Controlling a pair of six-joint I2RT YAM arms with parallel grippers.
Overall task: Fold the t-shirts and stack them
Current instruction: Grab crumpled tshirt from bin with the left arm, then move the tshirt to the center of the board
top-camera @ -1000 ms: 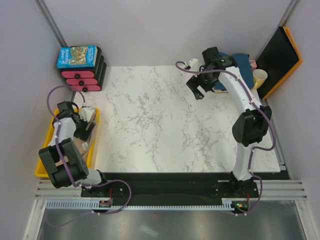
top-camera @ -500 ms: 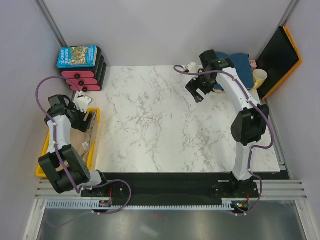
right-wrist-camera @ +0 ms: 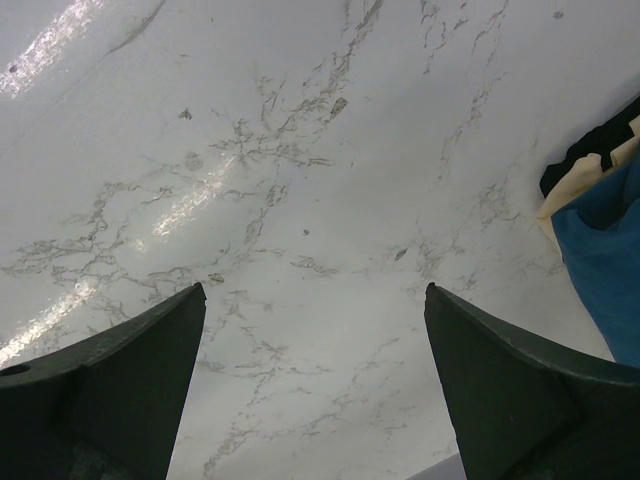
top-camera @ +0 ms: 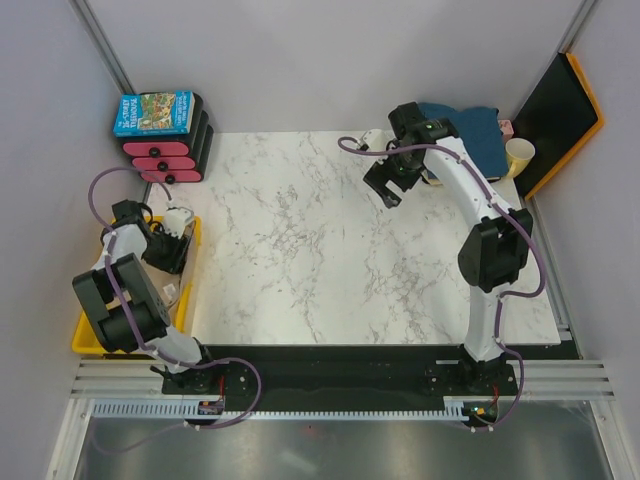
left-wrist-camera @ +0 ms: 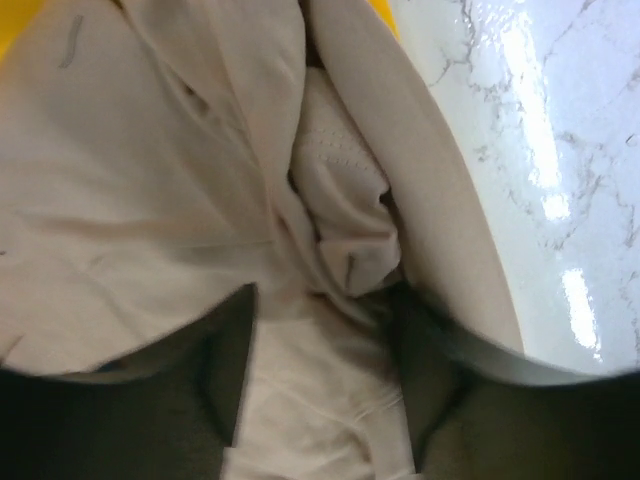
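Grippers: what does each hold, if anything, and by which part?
Right gripper: open, nothing held. Left gripper: jaws either side of a bunched fold of the tan t-shirt in the yellow bin; whether it grips cannot be told.

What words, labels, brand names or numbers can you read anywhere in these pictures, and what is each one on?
Blue picture-covered box on the black-and-pink stack: white title lettering, too small to read.
Small white label on the tan-beige cloth t-shirt in the yellow tray: too small to read.
Both wrist views: no text at all.
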